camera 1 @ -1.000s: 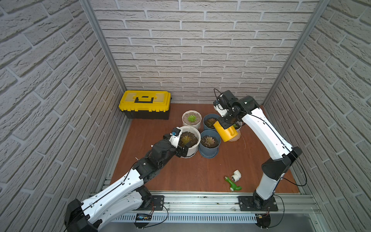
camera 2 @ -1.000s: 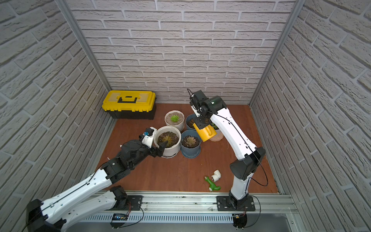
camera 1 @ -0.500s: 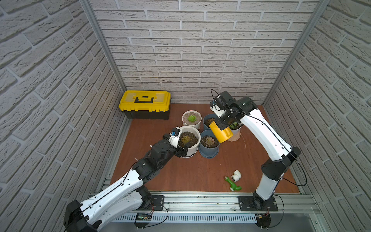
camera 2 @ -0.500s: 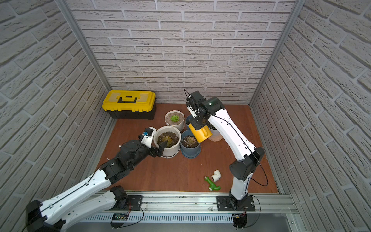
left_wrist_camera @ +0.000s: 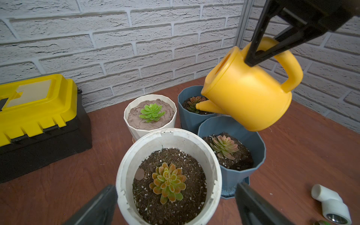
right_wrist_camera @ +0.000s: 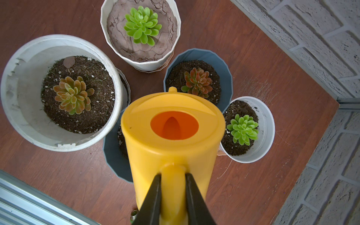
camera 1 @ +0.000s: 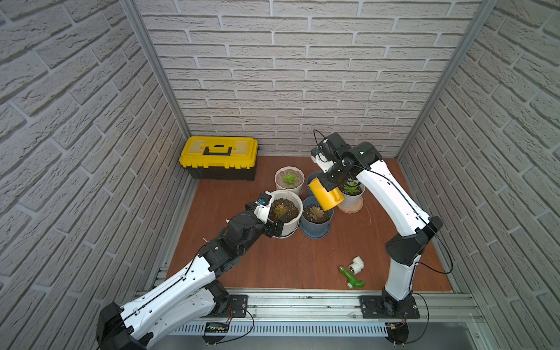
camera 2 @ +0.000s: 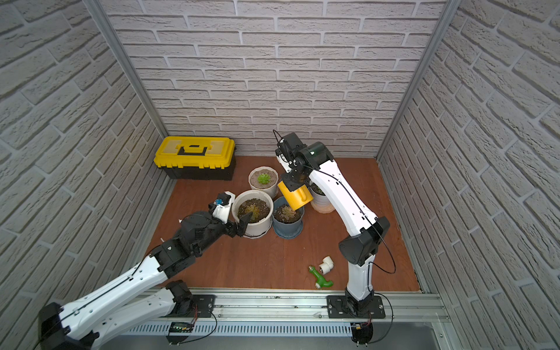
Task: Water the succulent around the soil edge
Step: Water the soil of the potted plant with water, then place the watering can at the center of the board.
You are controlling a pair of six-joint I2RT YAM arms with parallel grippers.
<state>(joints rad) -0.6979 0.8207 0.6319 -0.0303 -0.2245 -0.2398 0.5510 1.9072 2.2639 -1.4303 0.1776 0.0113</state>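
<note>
The succulent grows in a wide white pot, and the soil edge is a dark ring flecked with pale grit just inside its rim. My left gripper is open, with one finger on each side of this pot. My right gripper is shut on the handle of a yellow watering can. The can hangs tilted above the blue pots, to the right of the wide white pot. Its spout points over the rear blue pot. No water shows.
A ribbed white pot with pale soil, two blue pots and a small white pot crowd around. A yellow toolbox stands back left. A white pipe elbow and a green fitting lie near the front rail.
My right arm has carried the watering can a little to the left, nearer the wide white pot. The left arm has not moved.
</note>
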